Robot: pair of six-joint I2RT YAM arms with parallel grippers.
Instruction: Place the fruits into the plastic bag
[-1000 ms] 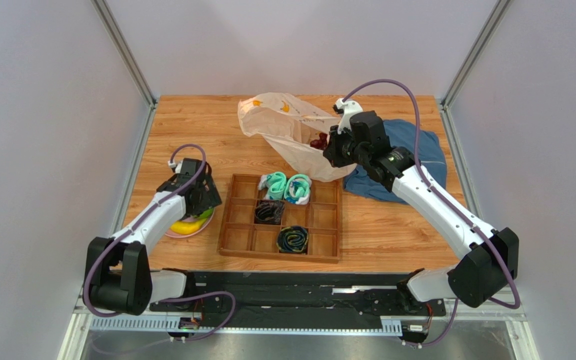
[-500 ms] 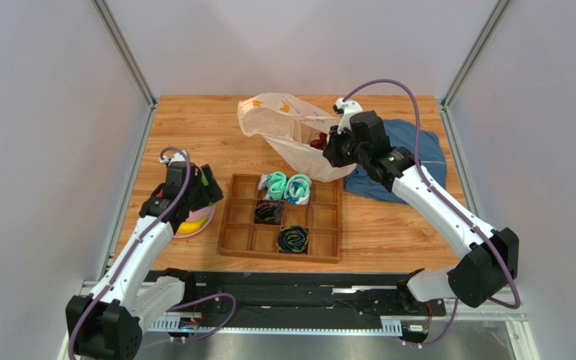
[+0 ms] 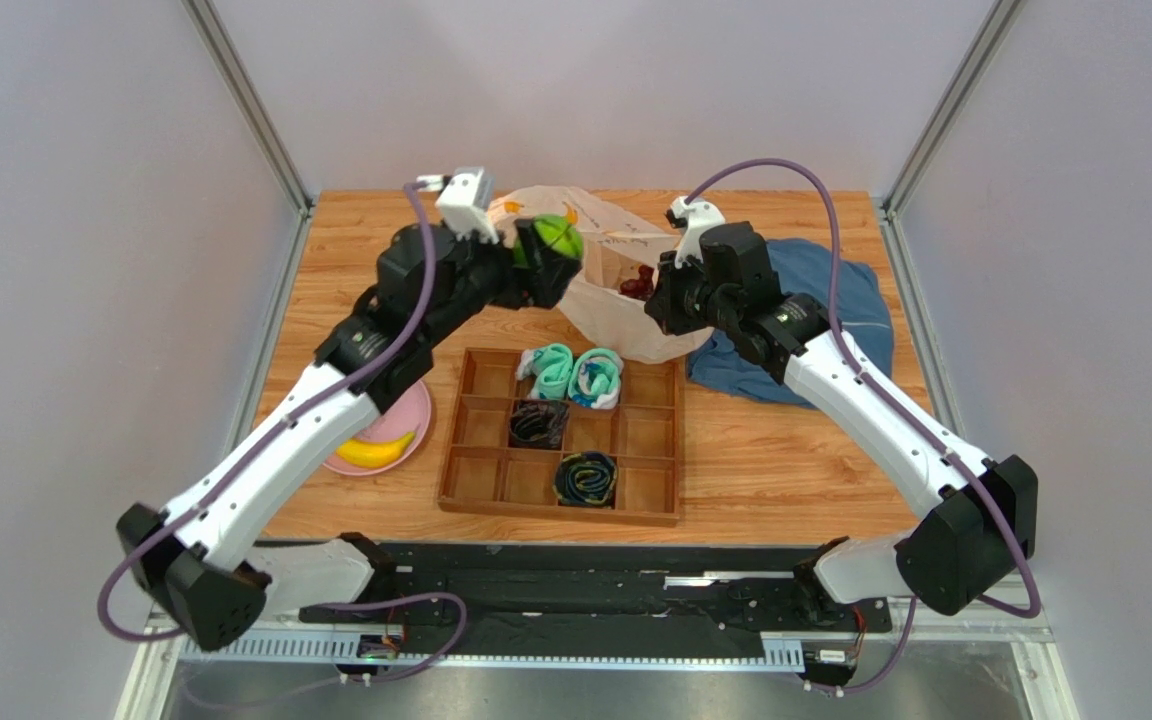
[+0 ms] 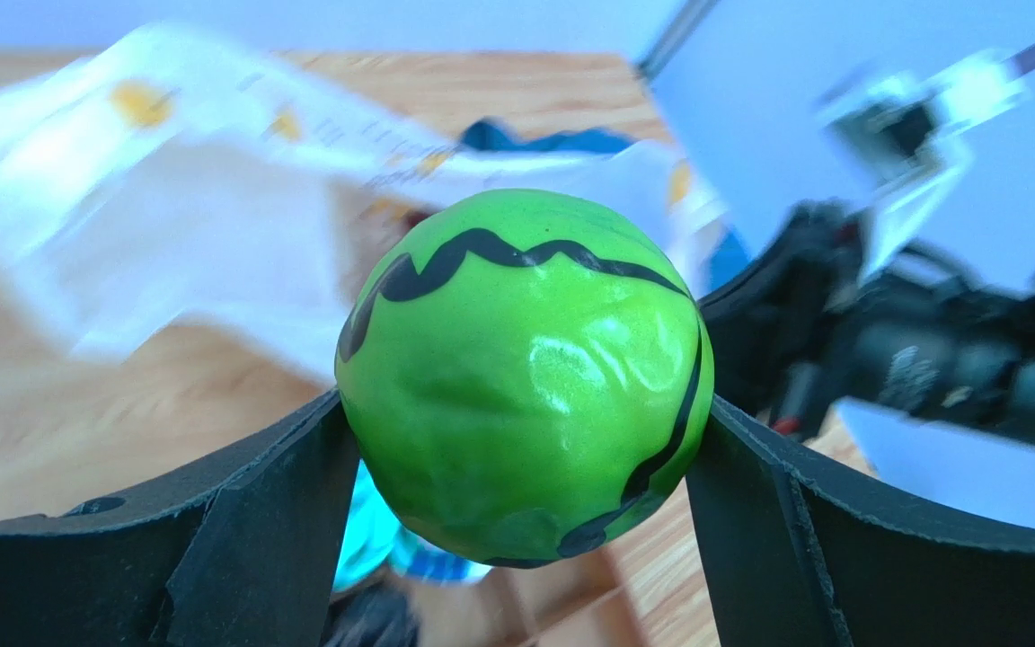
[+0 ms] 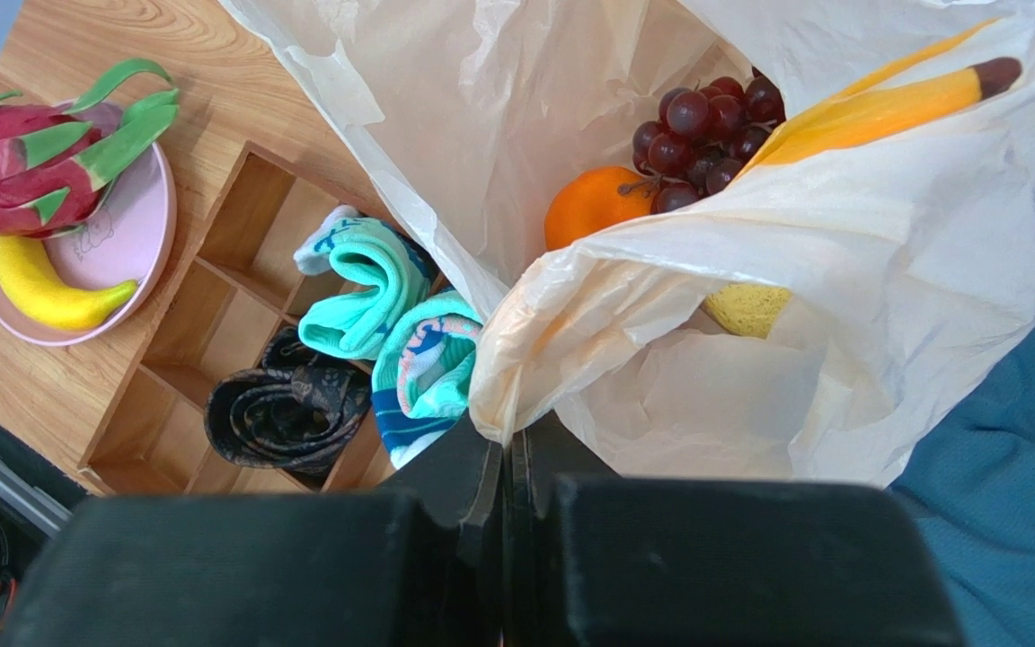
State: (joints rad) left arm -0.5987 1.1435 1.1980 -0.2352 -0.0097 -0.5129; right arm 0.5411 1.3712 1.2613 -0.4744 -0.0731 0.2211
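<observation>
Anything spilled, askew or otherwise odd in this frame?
Nothing stands out. The left end effector holds the melon intact near the bag, whose edge the right end effector pinches; grapes and orange sit inside, banana and dragon fruit on the plate.

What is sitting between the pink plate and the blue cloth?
A wooden tray with rolled socks sits between the pink plate and blue cloth, in the top view.

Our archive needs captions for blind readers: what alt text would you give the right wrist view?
The right tool pinches the rim of the plastic bag, holding it open over grapes and an orange inside. At left sit a wooden tray with rolled socks and a pink plate bearing a banana and a dragon fruit.
</observation>
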